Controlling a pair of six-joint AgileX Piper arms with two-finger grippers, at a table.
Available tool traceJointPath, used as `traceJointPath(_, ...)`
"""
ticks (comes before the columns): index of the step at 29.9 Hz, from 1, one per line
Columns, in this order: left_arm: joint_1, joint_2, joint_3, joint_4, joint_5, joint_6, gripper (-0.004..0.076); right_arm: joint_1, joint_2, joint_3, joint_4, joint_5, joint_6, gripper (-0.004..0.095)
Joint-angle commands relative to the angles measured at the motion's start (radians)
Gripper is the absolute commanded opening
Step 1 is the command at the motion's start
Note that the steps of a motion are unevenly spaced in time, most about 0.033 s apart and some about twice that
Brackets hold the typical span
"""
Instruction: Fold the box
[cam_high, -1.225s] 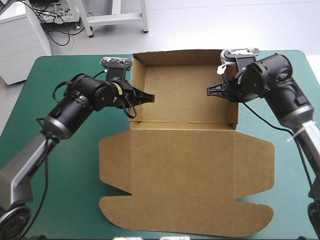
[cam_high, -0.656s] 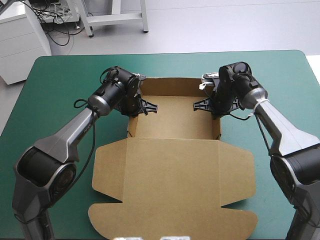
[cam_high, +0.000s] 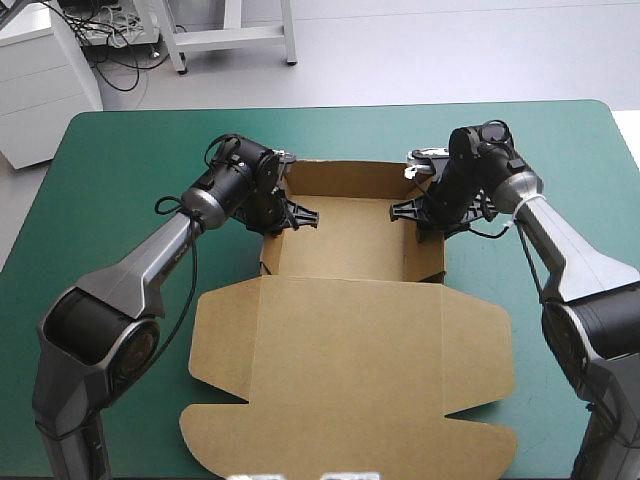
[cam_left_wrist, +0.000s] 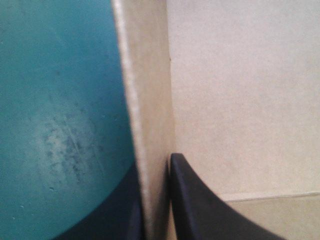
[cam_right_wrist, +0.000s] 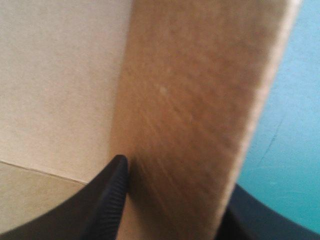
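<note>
The brown box (cam_high: 345, 245) stands on the teal-green cover as an open tray, with its lid (cam_high: 345, 370) lying flat toward the near edge. My left gripper (cam_high: 276, 214) is slightly open around the tray's left wall (cam_left_wrist: 150, 120), one black finger (cam_left_wrist: 197, 207) inside and the other outside. At the other side my right gripper (cam_high: 424, 212) is partly open around the right wall (cam_right_wrist: 190, 105), its inner finger (cam_right_wrist: 107, 195) against the board. The left gripper (cam_left_wrist: 156, 167) and the right gripper (cam_right_wrist: 175, 182) each straddle their wall from above.
Bare teal-green cover (cam_high: 120, 150) lies to the left of the box and more (cam_high: 570, 150) to the right. The lid's front flaps reach almost to the table's near edge. The tray's far wall (cam_high: 345, 178) stands a short way from the far edge.
The box, held higher and farther back earlier, has come down and toward the near edge with both grippers on its side walls. Just before now it shifted slightly right.
</note>
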Motion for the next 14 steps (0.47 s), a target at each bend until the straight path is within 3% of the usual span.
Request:
traceJointPath(1, -0.004, -0.047, -0.052, -0.024, -0.019, 0.011, 0.0186, -0.005, -0.054, -0.029, 0.034, 0.007, -0.015, 0.0666)
traceJointPath(4, 0.001, -0.045, -0.081, -0.026, -0.008, 0.023, 0.029, -0.005, -0.054, -0.029, 0.026, 0.007, -0.008, 0.0781)
traceJointPath(8, 0.017, -0.039, -0.106, -0.034, 0.03, 0.024, 0.0399, -0.005, -0.054, -0.029, 0.021, 0.007, -0.005, 0.0789)
traceJointPath(14, 0.044, -0.039, -0.126, -0.028, 0.055, 0.024, 0.0416, -0.005, -0.054, -0.044, 0.007, -0.014, 0.011, 0.0789)
